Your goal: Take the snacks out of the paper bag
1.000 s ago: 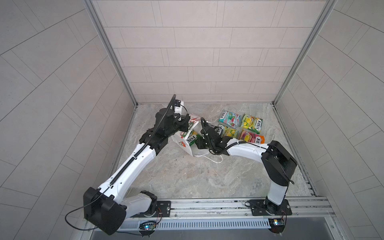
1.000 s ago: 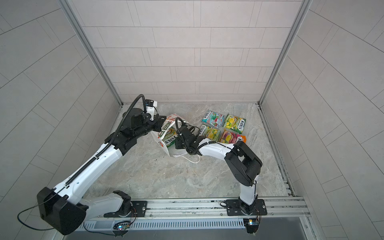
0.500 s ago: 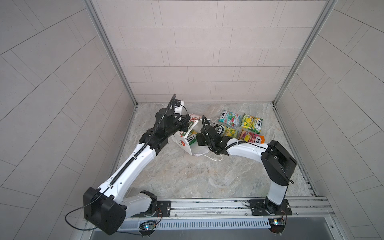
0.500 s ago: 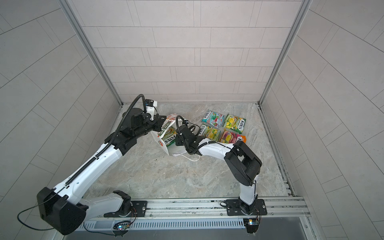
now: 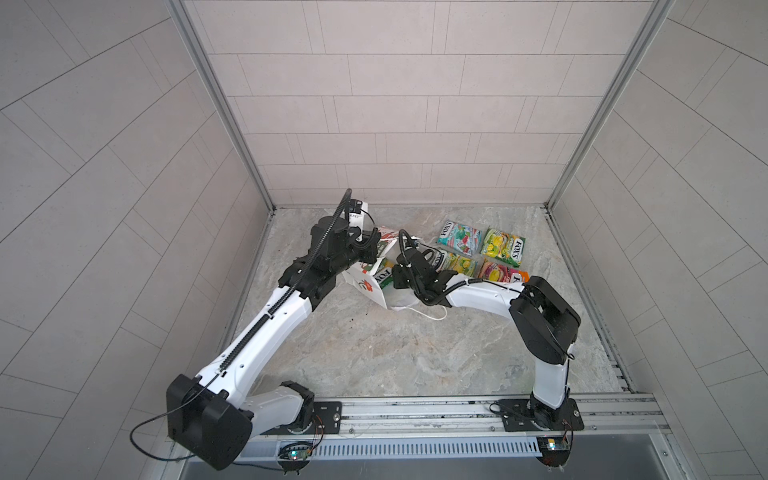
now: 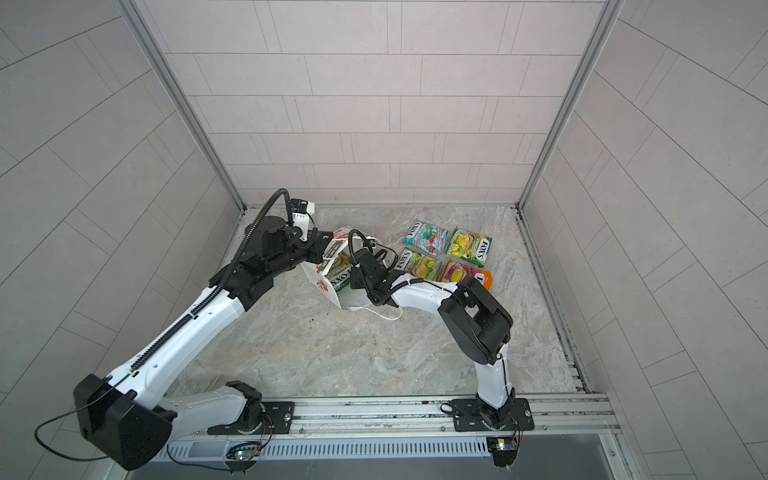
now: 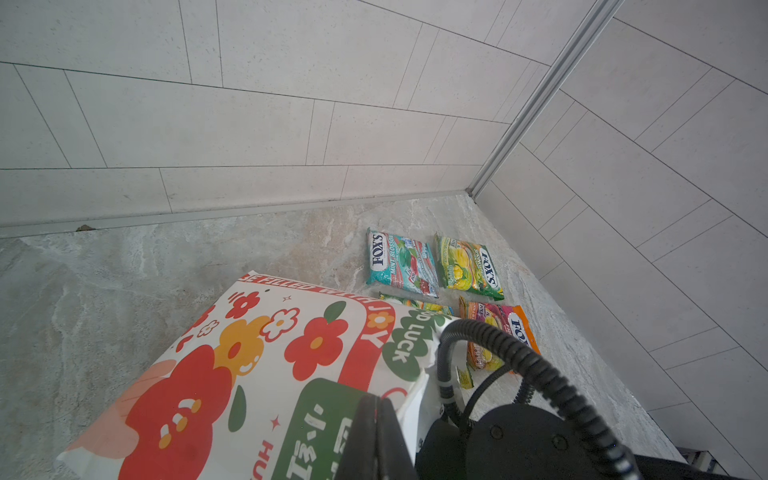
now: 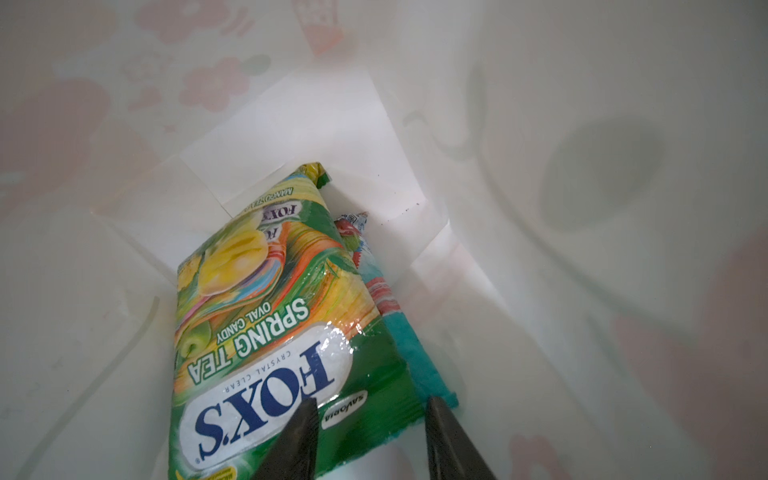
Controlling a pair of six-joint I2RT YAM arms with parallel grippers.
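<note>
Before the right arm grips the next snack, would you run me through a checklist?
1. Left gripper shut on the paper bag's rim: ok.
2. Right gripper inside the bag, jaws apart: ok.
3. Green packet's end between the jaws: cannot tell, the depth is unclear.
4. Teal packet clear of the grip: not ok, it lies under the green one.
5. Bare table near the four unloaded packets: ok.

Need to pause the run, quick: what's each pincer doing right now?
Left pincer: closed on the bag's rim.
Right pincer: open, inside the bag, over the green packet.
</note>
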